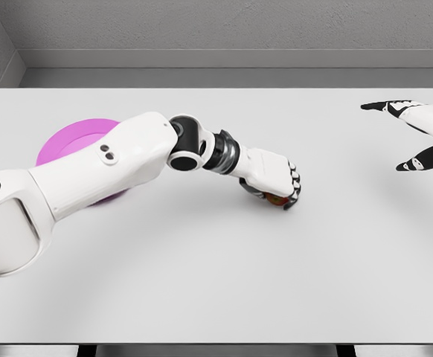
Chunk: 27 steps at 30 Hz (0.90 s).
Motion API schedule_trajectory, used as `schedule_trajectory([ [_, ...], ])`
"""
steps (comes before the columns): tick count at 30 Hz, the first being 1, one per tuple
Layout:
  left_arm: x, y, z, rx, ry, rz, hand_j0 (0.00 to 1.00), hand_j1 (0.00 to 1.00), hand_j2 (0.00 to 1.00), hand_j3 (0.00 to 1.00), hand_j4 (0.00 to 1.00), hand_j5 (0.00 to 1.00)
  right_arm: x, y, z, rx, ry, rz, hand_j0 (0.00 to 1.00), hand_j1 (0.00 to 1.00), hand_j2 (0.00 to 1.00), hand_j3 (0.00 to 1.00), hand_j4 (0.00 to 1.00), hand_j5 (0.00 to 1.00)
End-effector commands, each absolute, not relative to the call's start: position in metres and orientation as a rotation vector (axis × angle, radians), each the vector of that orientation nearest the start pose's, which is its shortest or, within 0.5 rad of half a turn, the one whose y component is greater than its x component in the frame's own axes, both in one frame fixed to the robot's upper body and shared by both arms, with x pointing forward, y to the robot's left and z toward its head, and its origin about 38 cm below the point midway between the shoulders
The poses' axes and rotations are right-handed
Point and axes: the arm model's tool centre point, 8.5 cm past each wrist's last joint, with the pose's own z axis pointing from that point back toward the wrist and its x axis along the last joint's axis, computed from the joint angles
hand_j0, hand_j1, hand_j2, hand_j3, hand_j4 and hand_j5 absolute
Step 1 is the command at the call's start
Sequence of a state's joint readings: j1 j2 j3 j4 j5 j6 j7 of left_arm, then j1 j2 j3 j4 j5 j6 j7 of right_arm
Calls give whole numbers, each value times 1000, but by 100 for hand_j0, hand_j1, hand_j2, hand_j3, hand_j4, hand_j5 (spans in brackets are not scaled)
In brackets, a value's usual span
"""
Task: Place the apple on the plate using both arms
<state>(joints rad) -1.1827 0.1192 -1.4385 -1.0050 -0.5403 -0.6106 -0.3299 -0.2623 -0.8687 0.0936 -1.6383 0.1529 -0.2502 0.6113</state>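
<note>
White table point(216, 282) | left hand point(272, 177) fingers gripping apple point(274, 198) | right hand point(417, 134) fingers spread

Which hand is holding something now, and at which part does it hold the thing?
The left hand is curled down over the apple from above, covering its top; only its lower edge shows. The right hand is open and holds nothing.

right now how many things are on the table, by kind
apple: 1, mostly hidden under the left hand
plate: 1, purple, partly behind the left arm
total: 2
</note>
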Motion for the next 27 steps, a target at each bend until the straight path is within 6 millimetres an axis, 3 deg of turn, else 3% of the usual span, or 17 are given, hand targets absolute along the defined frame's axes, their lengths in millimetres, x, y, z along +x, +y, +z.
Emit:
schedule_trajectory([
  [1,454,-18,164,-141,1414,2813,39,39,39,39,39,39,395,-388,251,-449,-1419,1499,100,100,100,100,100,100],
  [6,455,-15,163,-156,1400,2814,21,21,21,21,21,21,395,-388,251,-449,-1419,1499,100,100,100,100,100,100],
  [14,465,-2,173,-209,1409,2820,15,15,15,15,15,15,395,-388,251,-449,-1419,1499,100,100,100,100,100,100],
  [20,488,54,200,-360,1440,2845,15,15,15,15,15,15,395,-388,251,-449,-1419,1499,100,100,100,100,100,100],
  [22,489,69,217,-405,1446,2823,15,15,15,15,15,15,395,-388,251,-449,-1420,1500,100,100,100,100,100,100],
  [27,489,129,249,-537,1514,2804,15,15,15,15,15,15,395,-389,250,-449,-1418,1498,100,100,100,100,100,100],
])
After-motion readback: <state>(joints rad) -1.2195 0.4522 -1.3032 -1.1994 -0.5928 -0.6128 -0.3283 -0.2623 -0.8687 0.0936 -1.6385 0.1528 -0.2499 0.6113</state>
